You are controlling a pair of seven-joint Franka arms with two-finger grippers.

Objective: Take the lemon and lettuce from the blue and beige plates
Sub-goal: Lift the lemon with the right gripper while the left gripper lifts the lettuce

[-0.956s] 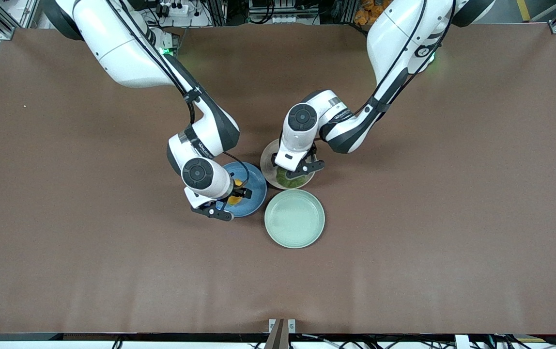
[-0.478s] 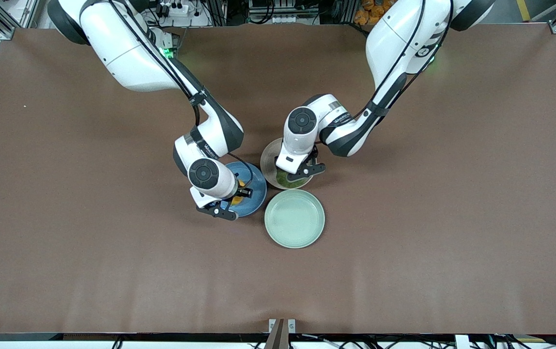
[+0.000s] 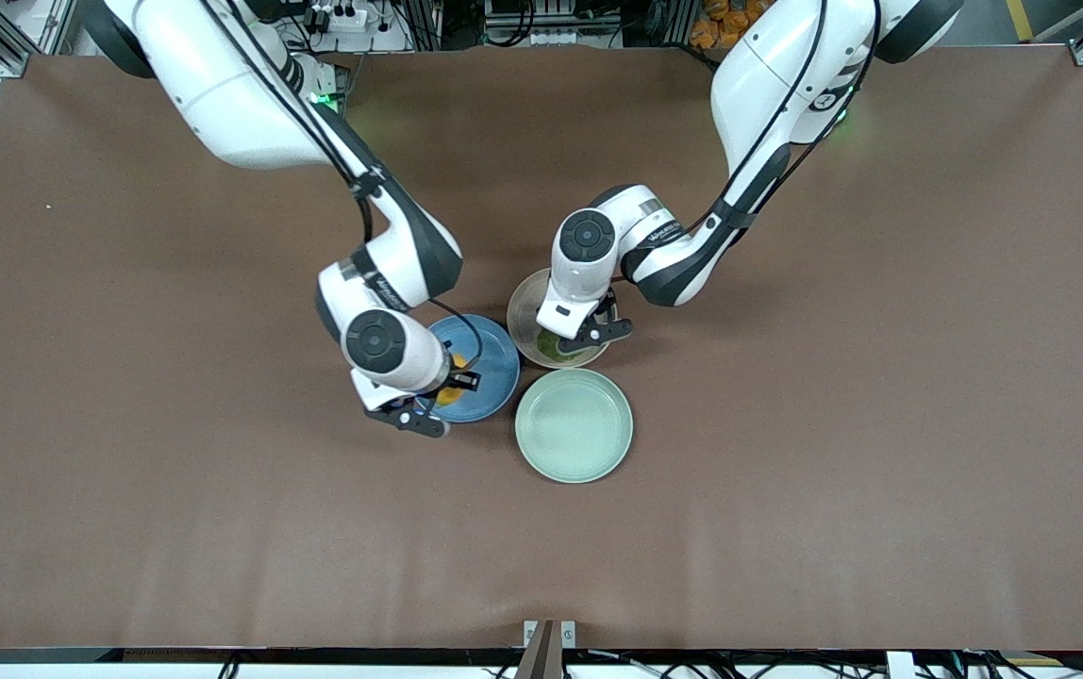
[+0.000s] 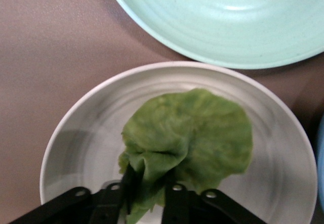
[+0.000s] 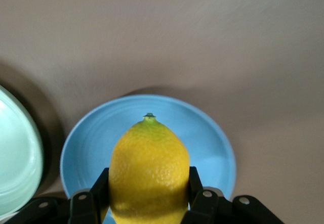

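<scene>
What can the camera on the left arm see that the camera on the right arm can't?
Only the left wrist view shows the lettuce, pinched at one edge by the left gripper over the beige plate.

Only the right wrist view shows the lemon, clamped in the right gripper above the blue plate.

Both show the brown table and part of the pale green plate, which has nothing on it.
</scene>
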